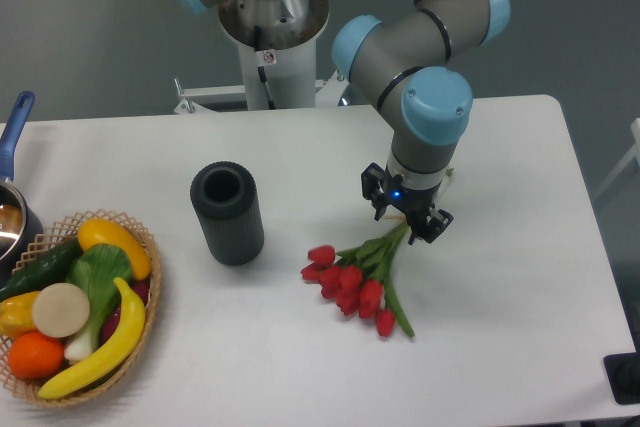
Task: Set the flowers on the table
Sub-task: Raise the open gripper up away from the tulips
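Note:
The flowers point(352, 282), a small bunch of red tulips with green stems, lie on the white table point(500, 347) right of centre. The buds point toward the front left and the stem ends point up toward the gripper. My gripper point(406, 217) hangs over the stem ends, pointing down. Its two dark fingers stand apart on either side of the stems, so it looks open. I cannot see whether the fingers touch the stems.
A dark grey ribbed cylinder vase point(228, 213) stands upright left of the flowers. A wicker basket point(150, 292) of fruit and vegetables sits at the front left edge. A pot with a blue handle point(14, 127) is at the far left. The arm's base point(272, 37) stands behind the table.

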`<state>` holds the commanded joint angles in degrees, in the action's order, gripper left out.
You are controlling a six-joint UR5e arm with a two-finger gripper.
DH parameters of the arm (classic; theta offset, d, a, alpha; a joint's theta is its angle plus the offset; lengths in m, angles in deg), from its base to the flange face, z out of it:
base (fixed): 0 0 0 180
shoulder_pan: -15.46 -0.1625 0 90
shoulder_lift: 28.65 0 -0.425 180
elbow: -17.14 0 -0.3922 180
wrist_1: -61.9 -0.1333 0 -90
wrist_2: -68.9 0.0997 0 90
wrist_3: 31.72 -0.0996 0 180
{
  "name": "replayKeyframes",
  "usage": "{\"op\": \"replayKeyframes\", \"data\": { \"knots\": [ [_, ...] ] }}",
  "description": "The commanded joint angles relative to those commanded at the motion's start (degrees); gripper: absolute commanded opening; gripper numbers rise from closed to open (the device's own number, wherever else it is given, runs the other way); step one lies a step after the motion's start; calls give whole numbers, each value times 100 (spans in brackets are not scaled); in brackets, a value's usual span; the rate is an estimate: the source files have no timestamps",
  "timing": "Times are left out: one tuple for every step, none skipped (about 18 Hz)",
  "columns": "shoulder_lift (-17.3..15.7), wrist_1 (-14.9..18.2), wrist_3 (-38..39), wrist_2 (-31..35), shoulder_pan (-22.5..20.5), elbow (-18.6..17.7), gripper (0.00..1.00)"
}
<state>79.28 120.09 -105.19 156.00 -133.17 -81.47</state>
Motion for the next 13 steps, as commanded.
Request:
{"op": "replayKeyframes", "data": {
  "knots": [
    [-44, -18, -9, 0, -9, 9, 100],
    [-88, -18, 0, 0, -26, 44, 100],
    [-123, -1, 0, 9, -52, 96, 100],
    [-158, 17, -17, 9, -105, 131, 100],
    [-176, 43, -44, 9, -175, 158, 100],
    [-176, 61, -70, 9, -184, 202, 100],
    [-185, 61, -79, 17, -184, 228, 100],
    [-211, 52, -79, 9, -176, 237, 100],
    [-246, 52, -88, 9, -184, 255, 100],
    [-246, 78, -88, 17, -193, 333, 100],
    [-255, 209, -88, 18, -202, 430, 100],
    [-247, 411, -88, 18, -219, 579, 100],
    [-246, 700, -88, 18, -228, 789, 100]
  ]
}}
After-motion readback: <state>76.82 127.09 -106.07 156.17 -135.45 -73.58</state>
